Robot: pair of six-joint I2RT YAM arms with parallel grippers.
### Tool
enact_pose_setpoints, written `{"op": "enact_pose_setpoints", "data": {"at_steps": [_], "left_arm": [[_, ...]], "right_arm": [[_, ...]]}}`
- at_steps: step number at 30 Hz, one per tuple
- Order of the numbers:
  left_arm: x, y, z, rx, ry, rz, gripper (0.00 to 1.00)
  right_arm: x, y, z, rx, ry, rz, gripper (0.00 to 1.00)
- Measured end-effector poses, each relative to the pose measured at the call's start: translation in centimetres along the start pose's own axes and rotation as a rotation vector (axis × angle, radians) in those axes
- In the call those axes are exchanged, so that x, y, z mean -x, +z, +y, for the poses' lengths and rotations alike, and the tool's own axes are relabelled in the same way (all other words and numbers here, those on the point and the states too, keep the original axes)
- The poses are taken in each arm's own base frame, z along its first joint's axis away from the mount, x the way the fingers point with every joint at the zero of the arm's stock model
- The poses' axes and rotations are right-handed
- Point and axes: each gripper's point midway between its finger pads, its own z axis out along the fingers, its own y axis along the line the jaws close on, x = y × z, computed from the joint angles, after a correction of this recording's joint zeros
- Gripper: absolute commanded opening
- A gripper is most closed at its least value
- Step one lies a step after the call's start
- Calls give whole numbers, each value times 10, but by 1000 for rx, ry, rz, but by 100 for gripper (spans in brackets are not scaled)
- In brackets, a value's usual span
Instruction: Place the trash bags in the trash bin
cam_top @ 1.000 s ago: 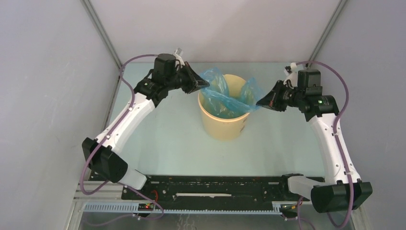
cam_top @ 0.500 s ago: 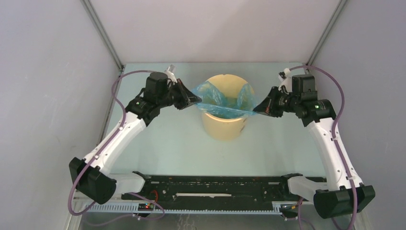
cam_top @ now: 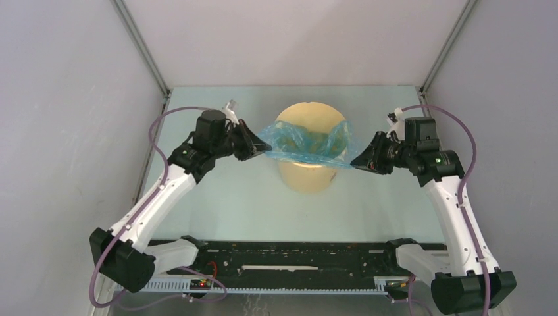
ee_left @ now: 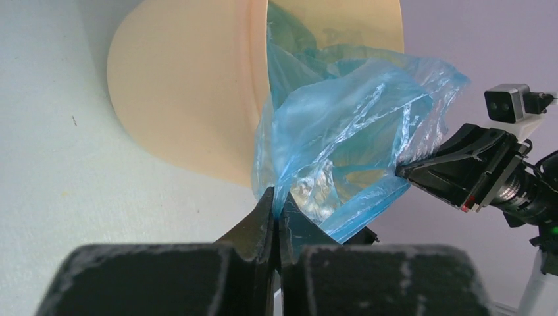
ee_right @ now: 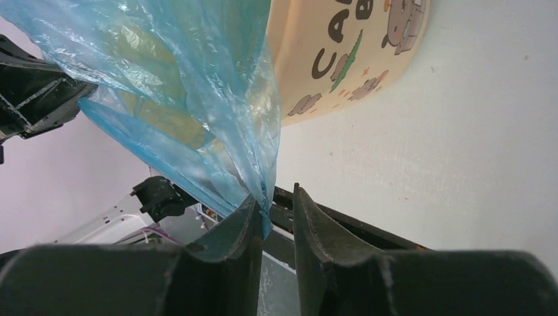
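Note:
The pale yellow trash bin stands at the table's middle, with lettering on its side in the right wrist view. The light-blue trash bag sits partly inside it and is stretched across the near rim between both grippers. My left gripper is shut on the bag's left edge, just left of the bin. My right gripper is at the bag's right corner. In the right wrist view its jaws stand apart, with the film lying against the inside of one finger.
Grey walls enclose the pale table on the left, right and back. The black base rail runs along the near edge. The right gripper also shows in the left wrist view.
Both grippers have moved nearer and lower, pulling the bag nearer across the bin's mouth. The left arm has swung down and left.

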Motion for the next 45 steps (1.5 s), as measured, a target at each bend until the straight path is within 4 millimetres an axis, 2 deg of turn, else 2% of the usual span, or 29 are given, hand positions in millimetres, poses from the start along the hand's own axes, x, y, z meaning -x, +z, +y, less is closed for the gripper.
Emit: {"op": "enact_pose_setpoints", "data": {"at_steps": [2, 5, 7, 13, 16, 19, 22, 26, 28, 31, 34, 35, 38, 42, 45], "left_arm": [[-3, -5, 0, -7, 3, -4, 7], [-10, -8, 7, -1, -1, 3, 11], [-14, -7, 13, 13, -9, 15, 13], [-20, -4, 25, 43, -12, 28, 8], [-20, -2, 28, 55, -3, 26, 7], [-19, 8, 40, 96, 3, 33, 7], [-21, 22, 61, 164, 6, 55, 12], [-23, 33, 83, 243, 5, 93, 29], [-18, 33, 85, 257, 10, 92, 37], [-6, 28, 74, 246, 35, 68, 47], [6, 20, 59, 217, 73, 31, 56], [8, 15, 56, 214, 86, 19, 61], [7, -2, 50, 209, 123, 3, 70], [5, -27, 46, 210, 178, -22, 75], [4, -44, 45, 221, 223, -41, 87]], "right_arm": [[-2, -1, 1, 10, -1, 0, 29], [-8, 2, 1, 21, 3, 15, 16], [-14, 6, -1, 24, 13, 32, 11], [-25, 17, -9, 11, 25, 68, 11], [-20, 23, -12, -2, 23, 63, 12], [-12, 31, -18, -25, 19, 45, 13], [-3, 39, -26, -60, 18, 27, 18], [4, 49, -34, -87, 19, 18, 28], [6, 51, -36, -91, 21, 19, 34], [8, 48, -36, -93, 21, 11, 41], [12, 38, -30, -85, 6, -7, 47], [13, 34, -27, -81, -2, -14, 50], [14, 17, -16, -64, -29, -39, 59], [15, -7, 2, -28, -83, -82, 69], [17, -19, 13, 1, -129, -108, 72]]}}
